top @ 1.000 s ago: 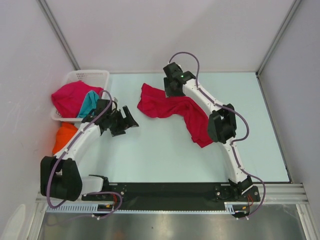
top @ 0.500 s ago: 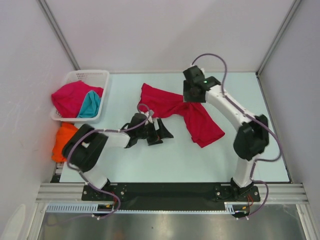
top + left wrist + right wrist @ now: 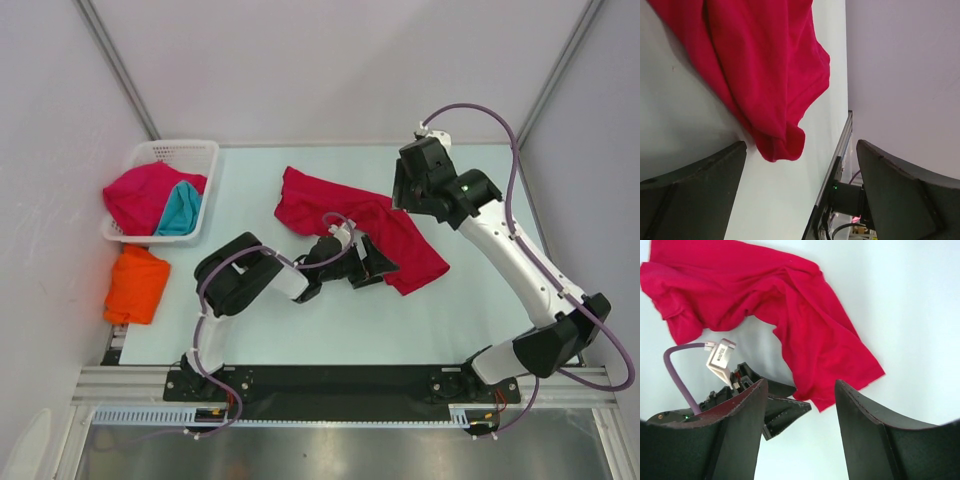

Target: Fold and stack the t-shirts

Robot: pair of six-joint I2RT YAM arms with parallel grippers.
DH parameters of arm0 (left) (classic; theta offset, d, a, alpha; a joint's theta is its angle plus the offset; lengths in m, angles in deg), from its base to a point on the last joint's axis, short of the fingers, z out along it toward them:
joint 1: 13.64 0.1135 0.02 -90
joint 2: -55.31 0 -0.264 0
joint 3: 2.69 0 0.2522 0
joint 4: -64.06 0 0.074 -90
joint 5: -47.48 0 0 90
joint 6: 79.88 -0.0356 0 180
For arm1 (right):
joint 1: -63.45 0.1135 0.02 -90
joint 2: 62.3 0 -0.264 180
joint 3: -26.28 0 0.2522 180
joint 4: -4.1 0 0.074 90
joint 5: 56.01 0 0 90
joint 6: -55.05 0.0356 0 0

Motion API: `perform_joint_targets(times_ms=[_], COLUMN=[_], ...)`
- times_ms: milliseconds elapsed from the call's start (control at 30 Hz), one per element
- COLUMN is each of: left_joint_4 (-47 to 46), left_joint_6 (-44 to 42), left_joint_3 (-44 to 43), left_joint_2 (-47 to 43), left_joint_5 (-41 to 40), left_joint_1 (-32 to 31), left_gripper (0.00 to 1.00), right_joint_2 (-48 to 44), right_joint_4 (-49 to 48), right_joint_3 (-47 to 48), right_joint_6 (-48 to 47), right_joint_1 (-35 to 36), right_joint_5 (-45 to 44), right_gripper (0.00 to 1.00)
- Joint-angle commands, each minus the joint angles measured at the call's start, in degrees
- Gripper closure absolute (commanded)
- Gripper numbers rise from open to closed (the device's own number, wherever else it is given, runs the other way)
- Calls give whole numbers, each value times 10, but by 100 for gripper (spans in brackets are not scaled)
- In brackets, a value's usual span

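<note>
Crimson t-shirt (image 3: pixel 325 212) lying crumpled on the pale table (image 3: pixel 300 320), centre of the top view; its long axis runs diagonally from the far left to the near right, with the cloth bunched in folds about the middle and flatter toward the near-right end (which end is collar and which is hem cannot be told). Left gripper (image 3: pixel 378 266) set low at the shirt's near edge, jaws spread to their widest and holding nothing; its wrist view shows a rounded corner of the shirt ahead of the two fingers, and whether a finger touches the cloth cannot be told. Right gripper (image 3: pixel 800 385) poised above the shirt's far-right part, jaws apart and empty; between its fingers the shirt and the left gripper show below. The left arm's gripper and cable cover part of the shirt's near edge in the top view; the right arm's wrist covers its far-right edge. White lattice basket (image 3: pixel 190 150) at the far left of the table holds a second crimson t-shirt (image 3: pixel 140 195), which spills over the left rim, and a teal t-shirt (image 3: pixel 180 212) in plain view at its near right; an orange t-shirt (image 3: pixel 138 285) lies as a compact bundle on the table just near of the basket, well apart from both grippers.
</note>
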Motion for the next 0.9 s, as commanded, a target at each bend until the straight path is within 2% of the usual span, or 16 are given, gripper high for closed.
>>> perform_joint_targets(times_ms=[0,167,367,467,533,600,767,867], left_joint_4=[101,163,189,196,188,182,189,190], left_joint_6=[-18,-21,-29,-37,-38,-28,-34,-39], left_joint_3=[-17,-59,-97,-108,-111,-105,-108,-116], left_joint_2=[-3,2,18,28,35,37,38,41], left_joint_5=[-65,-78,-90,-94,-88,-88,-90,-87], left_joint_1=[-21,-27,-48,-54,-54,-55,-55,-55], left_gripper=[0,0,1,4,27,66,73,82], right_joint_2=[-26,-18,-20,-29,-35,-36,-42,-44], right_joint_4=[39,58,81,88,91,94,99,103], right_joint_3=[11,36,55,51,48,48,54,63], right_joint_6=[11,12,10,9,9,10,9,11], right_joint_1=[1,0,-1,-7,-9,-11,-14,-15], right_joint_5=[-41,-41,-54,-57,-59,-61,-60,-57], right_gripper=[39,39,39,39,39,39,39,39])
